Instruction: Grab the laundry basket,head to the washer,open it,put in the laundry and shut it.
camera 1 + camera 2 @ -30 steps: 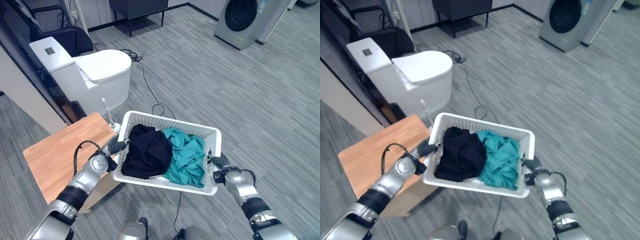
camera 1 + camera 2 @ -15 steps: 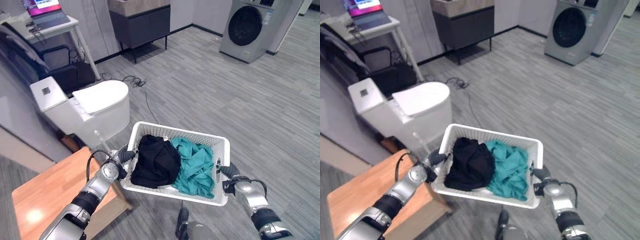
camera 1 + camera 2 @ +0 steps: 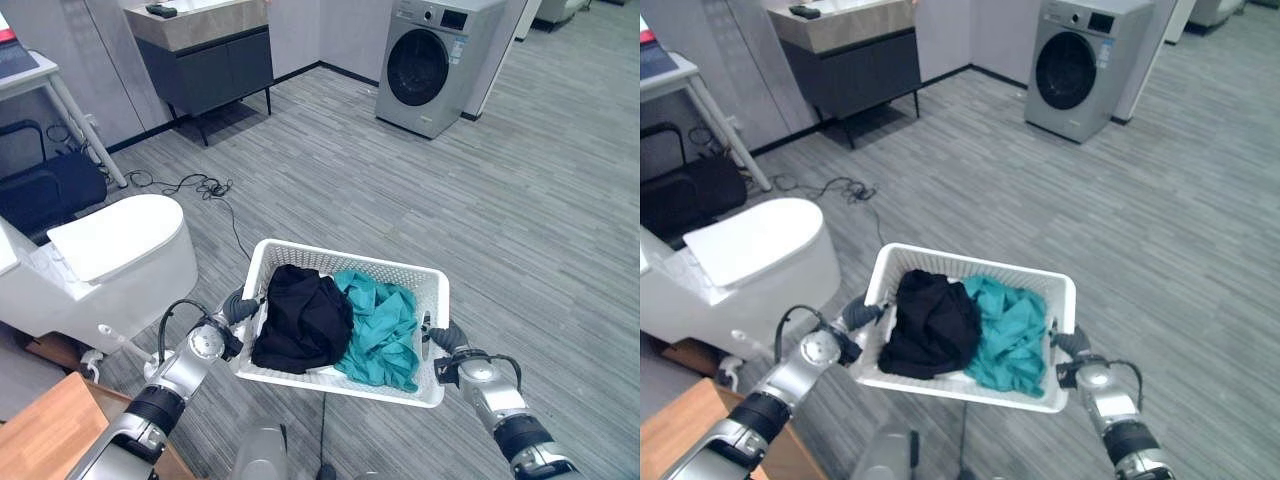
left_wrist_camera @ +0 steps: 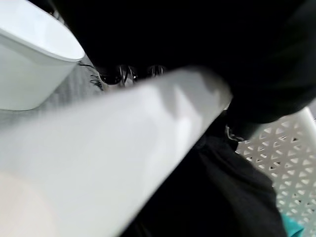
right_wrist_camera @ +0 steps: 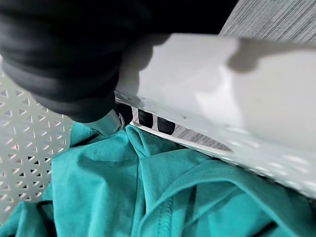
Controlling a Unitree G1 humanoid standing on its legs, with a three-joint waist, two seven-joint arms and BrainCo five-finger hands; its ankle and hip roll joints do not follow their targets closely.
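Your left hand [image 3: 238, 305] is curling round the rim of the laundry basket [image 3: 292, 257] at one short end, and your right hand [image 3: 446, 338] is clamping the rim at the opposite end, so you are carrying the basket in the air between both hands, level and in front of you. In the right wrist view the fingers [image 5: 146, 118] are at the handle slot from outside. Inside the basket, a black garment [image 3: 300, 320] is lying at the left-hand end and a teal garment [image 3: 382, 325] at the right-hand end, touching each other.

Beyond the basket, well apart from it across the grey floor [image 3: 520, 210], the washer [image 3: 425, 65] is standing with its round door closed. A white toilet [image 3: 95, 260] is sitting near the basket on your left hand's side, and a dark cabinet [image 3: 205, 65] is standing far beyond the basket, on the toilet's side of the washer.

Judging from this, you are done grabbing and are partway into the walk; reaching the washer, opening it, loading and shutting are all left.
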